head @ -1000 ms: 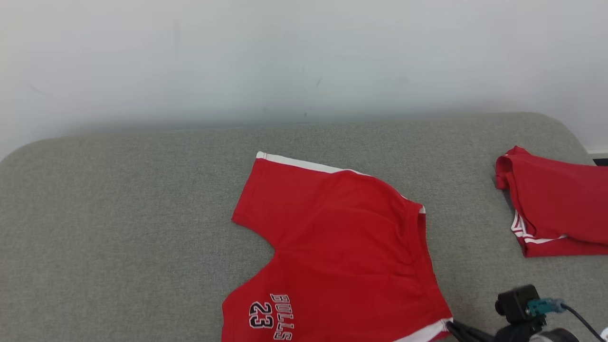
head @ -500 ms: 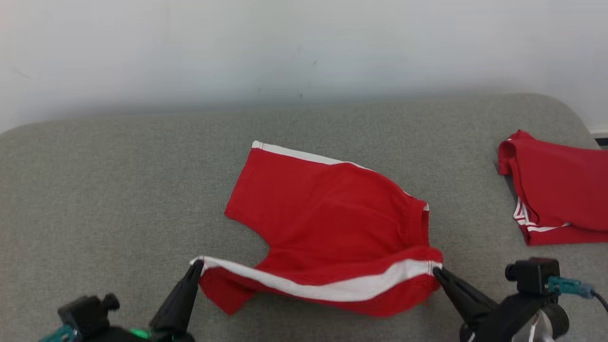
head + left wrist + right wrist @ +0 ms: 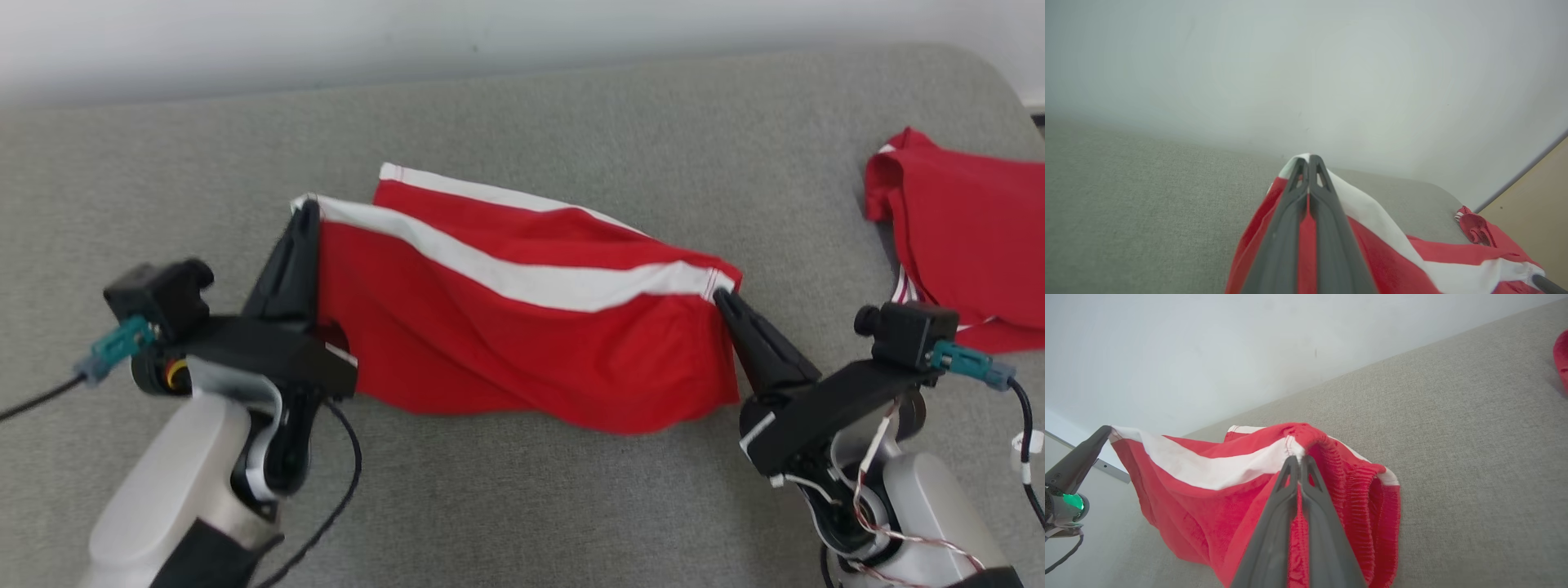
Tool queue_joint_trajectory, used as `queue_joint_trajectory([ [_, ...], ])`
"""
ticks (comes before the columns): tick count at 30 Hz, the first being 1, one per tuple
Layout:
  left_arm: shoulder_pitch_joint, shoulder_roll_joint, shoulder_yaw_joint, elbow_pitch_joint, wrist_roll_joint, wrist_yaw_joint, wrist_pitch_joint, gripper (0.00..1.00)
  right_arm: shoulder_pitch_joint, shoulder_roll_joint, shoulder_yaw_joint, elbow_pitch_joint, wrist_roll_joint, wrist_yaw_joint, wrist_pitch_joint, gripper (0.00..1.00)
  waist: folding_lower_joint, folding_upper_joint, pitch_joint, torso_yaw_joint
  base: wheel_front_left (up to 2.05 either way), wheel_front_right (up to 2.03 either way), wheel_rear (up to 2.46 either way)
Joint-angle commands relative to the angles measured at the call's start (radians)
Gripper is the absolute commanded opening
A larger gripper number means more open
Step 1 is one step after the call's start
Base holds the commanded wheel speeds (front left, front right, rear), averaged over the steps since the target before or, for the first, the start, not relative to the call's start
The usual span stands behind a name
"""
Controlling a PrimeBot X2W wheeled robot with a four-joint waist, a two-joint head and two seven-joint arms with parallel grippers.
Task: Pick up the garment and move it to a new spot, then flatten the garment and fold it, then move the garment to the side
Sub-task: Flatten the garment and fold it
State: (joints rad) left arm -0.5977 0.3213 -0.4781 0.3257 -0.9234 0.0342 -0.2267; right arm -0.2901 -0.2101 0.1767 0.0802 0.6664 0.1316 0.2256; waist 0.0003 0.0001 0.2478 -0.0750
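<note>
The garment (image 3: 522, 327), red shorts with a white side stripe, is lifted off the grey surface by its near edge, which hangs stretched between my two grippers. My left gripper (image 3: 306, 208) is shut on the hem corner at the left end of the white stripe. My right gripper (image 3: 720, 296) is shut on the waistband corner at the right end. The lifted half drapes toward me while the far leg (image 3: 490, 214) still lies on the surface. In the left wrist view the fingers (image 3: 1308, 163) pinch the white stripe (image 3: 1367, 208). The right wrist view shows the fingertips (image 3: 1298, 460) clamped on the stripe seam beside the ribbed waistband (image 3: 1359, 490).
A second red garment (image 3: 971, 233) with white trim lies folded at the right edge of the grey padded surface (image 3: 571, 106). A pale wall (image 3: 326, 33) runs along the far edge. In the right wrist view the left gripper's finger (image 3: 1079, 459) holds the stripe's far end.
Both grippers have raised the shorts' near edge and carried it away from me over the far leg; the white stripe now faces up. The head camera has tilted down.
</note>
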Motion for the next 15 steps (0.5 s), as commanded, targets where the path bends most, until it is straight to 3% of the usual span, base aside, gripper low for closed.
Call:
queue_joint_trajectory([
  [1,-0.062,-0.010,0.000,0.041,0.035,0.005,-0.013,0.00,-0.039,0.028,-0.007,0.015,-0.018,-0.002,-0.022,0.00,-0.0003,-0.0001,0.092,-0.060,0.00,0.00,0.00],
  [15,-0.280,-0.057,0.020,0.257,0.134,0.022,-0.036,0.00,-0.157,0.115,-0.036,0.078,-0.053,-0.002,-0.144,0.00,-0.0003,-0.0001,0.169,-0.126,0.00,0.00,0.00],
])
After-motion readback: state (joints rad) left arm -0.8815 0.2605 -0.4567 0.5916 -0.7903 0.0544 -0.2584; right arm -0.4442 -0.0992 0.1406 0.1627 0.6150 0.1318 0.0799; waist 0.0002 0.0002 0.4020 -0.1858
